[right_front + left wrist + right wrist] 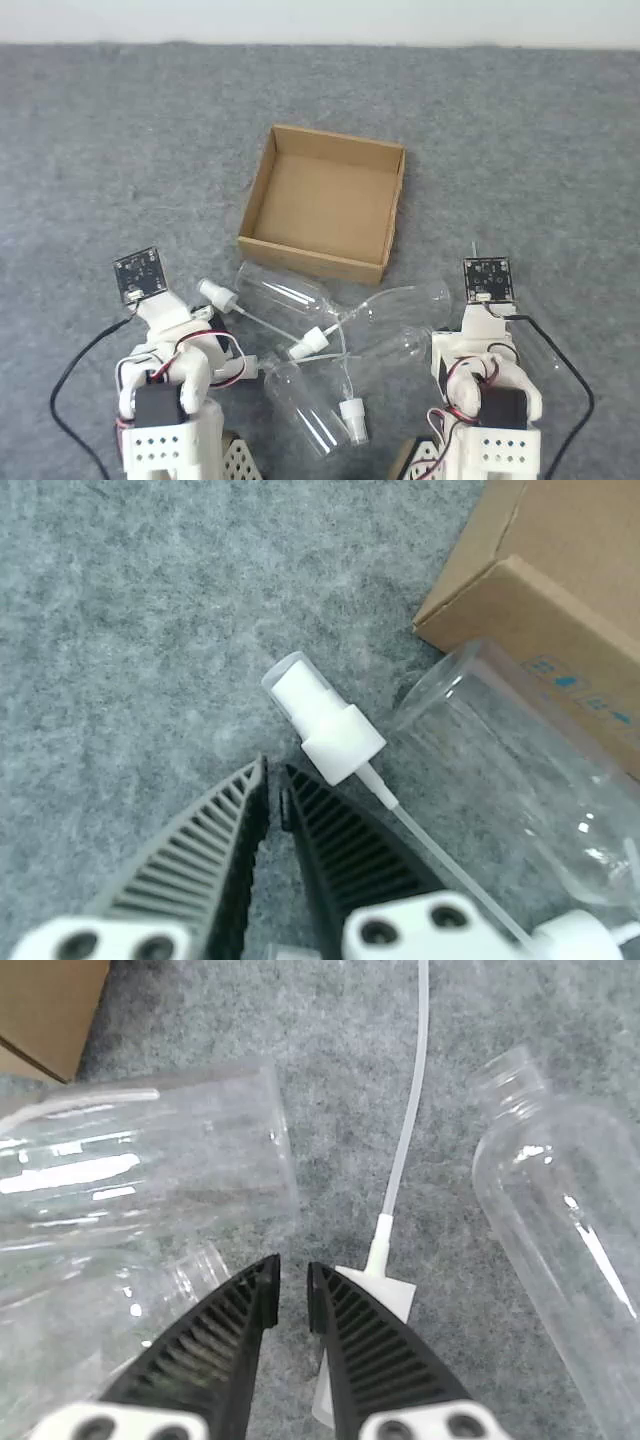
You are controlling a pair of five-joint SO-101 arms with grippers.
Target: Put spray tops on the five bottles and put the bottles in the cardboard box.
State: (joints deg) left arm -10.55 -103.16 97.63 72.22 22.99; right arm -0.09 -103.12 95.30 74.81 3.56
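Observation:
The open cardboard box [262,190] stands at mid-table with nothing inside. Several clear bottles lie on their sides in front of it, between my two arms, such as one [285,292] near the box and another [405,302] beside it. Three white spray tops [217,295] [310,343] [353,418] lie among them. My left gripper [275,773] is shut and empty, its tips just short of a spray top [325,720] that lies next to a bottle [520,780]. My right gripper [292,1268] is shut and empty, between a bottle [140,1160] and a spray top's tube [405,1130].
Grey carpet [120,150] covers the table, with open room to the left, to the right and behind the box. A box corner [540,570] lies close beyond the left gripper. Another bottle [560,1210] lies on the far side of the tube from the right gripper.

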